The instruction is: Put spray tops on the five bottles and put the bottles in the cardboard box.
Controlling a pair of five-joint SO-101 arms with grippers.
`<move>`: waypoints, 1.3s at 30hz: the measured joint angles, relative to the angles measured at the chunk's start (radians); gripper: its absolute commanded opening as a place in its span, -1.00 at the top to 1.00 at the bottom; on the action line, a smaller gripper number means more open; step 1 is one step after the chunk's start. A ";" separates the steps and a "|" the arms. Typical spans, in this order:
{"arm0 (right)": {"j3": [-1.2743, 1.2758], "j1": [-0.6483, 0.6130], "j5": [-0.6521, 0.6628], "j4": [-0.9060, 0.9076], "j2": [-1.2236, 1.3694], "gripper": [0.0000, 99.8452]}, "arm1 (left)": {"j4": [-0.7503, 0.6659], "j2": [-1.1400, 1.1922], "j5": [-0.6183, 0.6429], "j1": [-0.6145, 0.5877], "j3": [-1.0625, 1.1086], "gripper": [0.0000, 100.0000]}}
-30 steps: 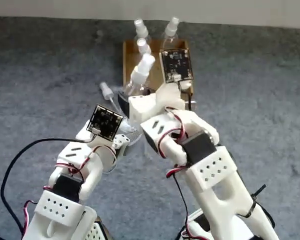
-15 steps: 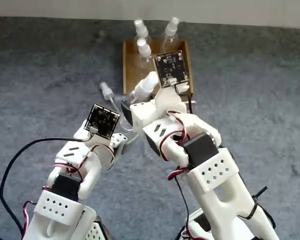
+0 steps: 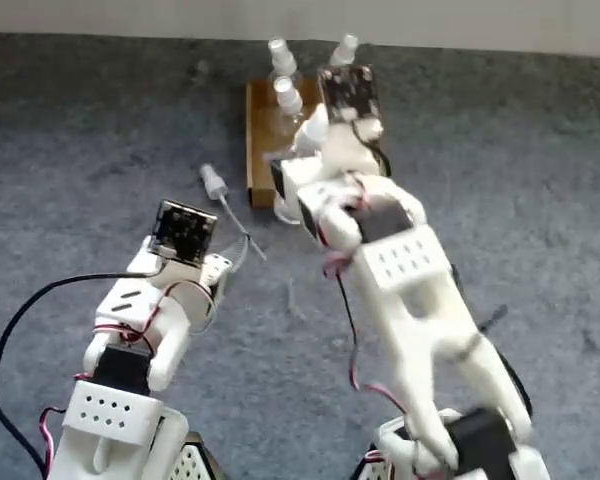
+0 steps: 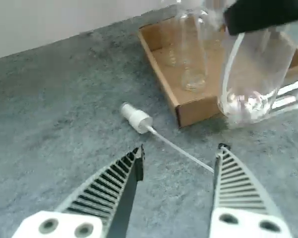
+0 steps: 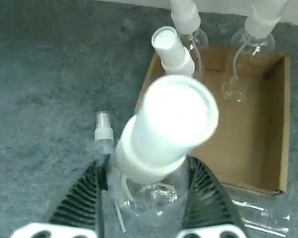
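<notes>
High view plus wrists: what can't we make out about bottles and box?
- High view: the right arm covers the right part of the cardboard box, hiding the body of one standing bottle.
- Right wrist view: the spray top of the bottle in the right hand hides its base.
- Right wrist view: a clear item beside the box is cut by the edge; unidentifiable.
- Left wrist view: a dark blurred part covers that bottle's neck.

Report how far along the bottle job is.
Done: three capped bottles stand in the cardboard box. In hand: the right gripper holds a fourth capped bottle over the box's near edge, not yet set down. Left: a loose spray top lies on the carpet in front of the open left gripper. What may be the fifth bottle lies beside the box.
</notes>
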 measured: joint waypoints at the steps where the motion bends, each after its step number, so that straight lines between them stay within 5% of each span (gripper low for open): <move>1: -0.041 -0.002 0.002 0.000 0.051 0.99 | -0.015 0.000 0.000 -0.014 0.000 0.66; 12: -0.451 0.002 0.002 -0.003 0.417 0.99 | -0.097 0.002 0.037 -0.057 0.037 0.66; 39: -0.482 0.064 0.002 -0.005 0.608 0.99 | -0.097 0.002 0.037 -0.055 0.037 0.66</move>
